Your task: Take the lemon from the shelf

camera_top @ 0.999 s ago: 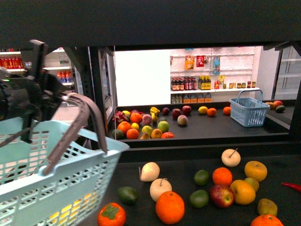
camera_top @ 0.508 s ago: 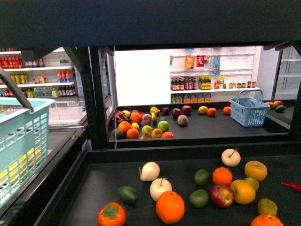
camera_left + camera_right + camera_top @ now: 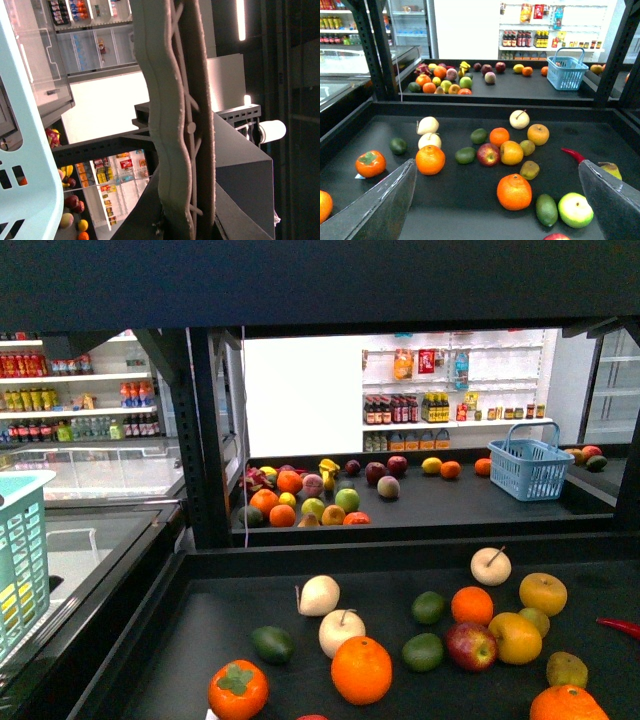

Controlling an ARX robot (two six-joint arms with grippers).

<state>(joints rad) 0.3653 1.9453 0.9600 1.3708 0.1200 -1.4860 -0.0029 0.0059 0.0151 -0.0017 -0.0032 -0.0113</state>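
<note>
Setting: shop aisle, black tiered shelf (image 3: pixel 420 558) in front, white store shelving with bottles behind.
Right claw (image 3: pixel 496 167): wide open, holding nothing, over the near tray's front edge.
Left claw: not shown in any view; cannot tell its state.
Mint basket (image 3: pixel 20 570): one, at the left edge of the front view, outside the shelf; its handle (image 3: pixel 172 125) fills the left wrist view.
Near tray, counted: three oranges (image 3: pixel 361 669), one persimmon (image 3: pixel 238 689), three pale stemmed fruits (image 3: pixel 341 632), four dark green fruits (image 3: pixel 422 651), one red apple (image 3: pixel 472 646), two golden round fruits (image 3: pixel 515 637), one red chilli (image 3: pixel 620 625) at the right edge.
Lemon (image 3: pixel 288 499): small and yellow, on the far tray, in the fruit pile near its left end, just beside oranges.
Blue basket (image 3: pixel 529 468): one, at the far tray's right end.
Writing: bottle labels are too small to read.
</note>
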